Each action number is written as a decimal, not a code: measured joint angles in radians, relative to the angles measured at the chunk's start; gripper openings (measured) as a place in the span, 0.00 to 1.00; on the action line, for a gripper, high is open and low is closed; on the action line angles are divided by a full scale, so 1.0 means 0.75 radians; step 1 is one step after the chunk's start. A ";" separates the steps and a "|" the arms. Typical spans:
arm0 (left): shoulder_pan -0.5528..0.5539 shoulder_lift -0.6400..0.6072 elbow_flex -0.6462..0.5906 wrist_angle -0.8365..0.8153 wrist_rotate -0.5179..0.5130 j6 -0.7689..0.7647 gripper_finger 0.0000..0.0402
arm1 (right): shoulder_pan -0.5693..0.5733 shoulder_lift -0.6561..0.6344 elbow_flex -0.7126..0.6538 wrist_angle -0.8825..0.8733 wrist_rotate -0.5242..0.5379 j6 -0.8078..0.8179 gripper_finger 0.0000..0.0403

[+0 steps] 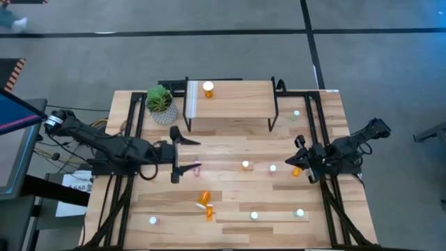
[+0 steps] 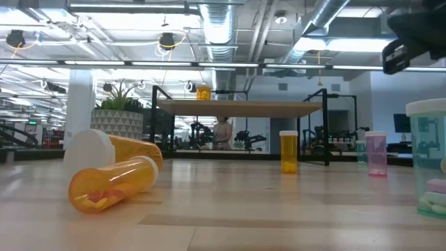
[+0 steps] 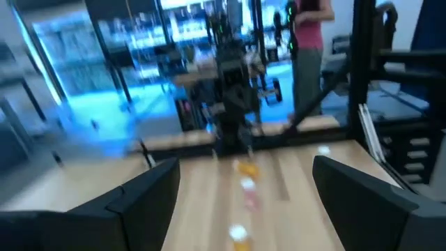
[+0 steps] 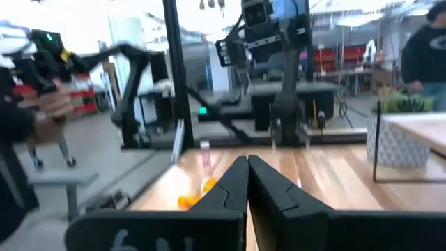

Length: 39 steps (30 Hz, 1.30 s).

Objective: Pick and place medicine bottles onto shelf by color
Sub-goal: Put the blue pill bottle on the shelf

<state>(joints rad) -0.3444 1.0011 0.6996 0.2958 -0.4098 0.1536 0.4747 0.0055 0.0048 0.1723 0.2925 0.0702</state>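
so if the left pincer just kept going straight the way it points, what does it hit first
Probably the right pincer; the open left pincer is high enough to pass over the pink bottle just ahead and the orange bottle beyond it.

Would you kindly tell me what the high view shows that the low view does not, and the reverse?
Only the high view shows both arms whole: the left gripper open near the table's middle, the right gripper shut at the right side, and bottles scattered across the table. Only the low view shows a teal bottle close up and the room behind the table. Both show the shelf with one orange bottle on it, the potted plant and two larger orange bottles lying on their sides.
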 joint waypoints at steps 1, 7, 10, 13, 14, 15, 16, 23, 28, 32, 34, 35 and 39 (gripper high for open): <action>0.005 -0.013 0.021 0.011 -0.001 0.029 0.79 | 0.000 0.001 0.000 0.023 0.001 0.000 0.08; 0.049 -0.080 0.060 0.015 -0.061 0.185 0.79 | -0.001 0.001 0.000 0.207 0.079 -0.001 0.08; 0.052 -0.079 0.060 0.009 -0.210 0.187 0.79 | -0.001 0.001 0.020 0.228 0.263 -0.048 0.08; 0.056 -0.065 0.060 0.011 -0.289 0.156 0.79 | -0.001 -0.001 0.074 0.226 0.435 -0.102 0.08; 0.056 -0.057 0.060 0.010 -0.298 0.151 0.79 | -0.001 0.000 0.092 0.212 0.480 -0.128 0.08; 0.056 -0.051 0.060 0.011 -0.299 0.133 0.79 | -0.001 0.000 0.105 0.180 0.526 -0.148 0.08; 0.056 -0.046 0.060 0.011 -0.300 0.106 0.79 | -0.001 0.001 0.118 0.145 0.569 -0.165 0.08; 0.093 -0.018 0.059 0.002 -0.324 0.030 0.79 | -0.001 0.037 0.170 -0.031 1.031 -0.154 0.08; 0.132 0.023 0.059 0.083 -0.325 0.005 0.79 | -0.001 0.068 0.175 -0.254 1.395 0.109 0.08; 0.179 0.046 0.059 0.134 -0.328 0.058 0.79 | -0.017 0.102 0.175 -0.361 1.502 0.260 0.08; 0.217 0.061 0.059 0.172 -0.316 0.076 0.79 | -0.051 0.126 0.175 -0.326 1.503 0.250 0.08; 0.235 0.069 0.059 0.188 -0.301 0.089 0.79 | -0.074 0.144 0.177 -0.295 1.503 0.230 0.08; 0.315 0.098 0.059 0.283 -0.232 0.096 0.79 | -0.158 0.205 0.251 -0.248 1.435 0.123 0.08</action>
<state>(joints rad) -0.1085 1.0750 0.7441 0.5084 -0.5838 0.2253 0.3562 0.1589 0.1926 -0.0137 1.3689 0.1627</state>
